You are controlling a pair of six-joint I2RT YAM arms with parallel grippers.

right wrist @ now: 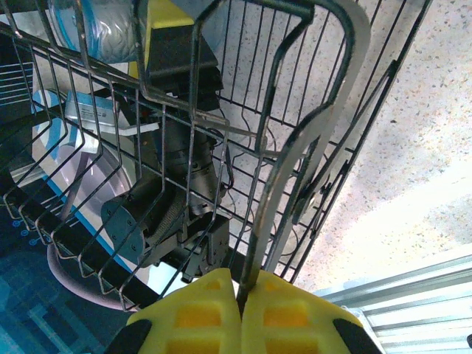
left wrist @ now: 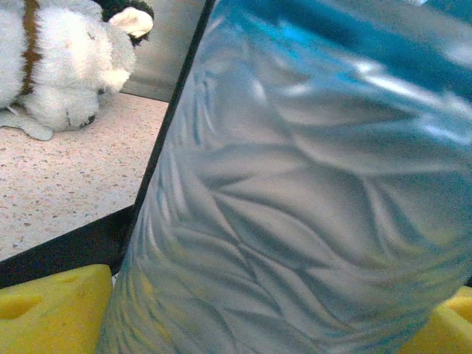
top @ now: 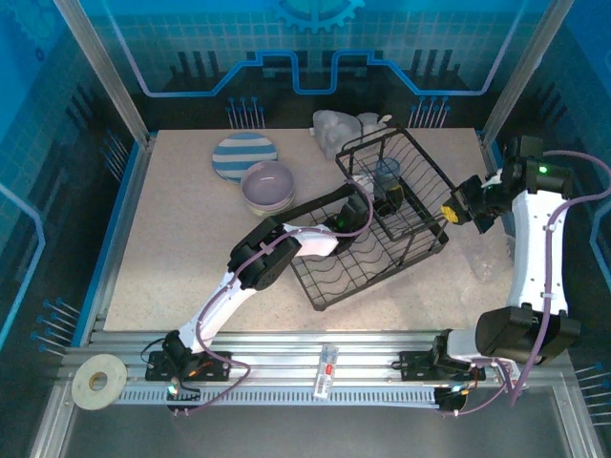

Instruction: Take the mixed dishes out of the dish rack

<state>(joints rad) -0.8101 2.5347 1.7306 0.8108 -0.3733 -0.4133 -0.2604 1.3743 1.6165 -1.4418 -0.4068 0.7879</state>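
Dish rack point(top: 329, 277), black wire, is sitting just left of the right gripper point(right wrist: 242, 299), whose yellow tips are pinching together on its rim wire, arm bending inward. The left arm is stretching forward into the basket. The left gripper point(left wrist: 251, 328) has its fingers point(left wrist: 51, 313) standing wide around a clear cup point(left wrist: 295, 192); whether they are squeezing it, I cannot tell.

Laboratory robot cell. Aluminium frame posts point(top: 105, 72) and blue printed wall panels point(top: 191, 48) rise beyond the left gripper point(top: 382, 200), enclosing a speckled tabletop point(top: 172, 248). Slotted mounting rails point(top: 286, 348) lie in front of it.
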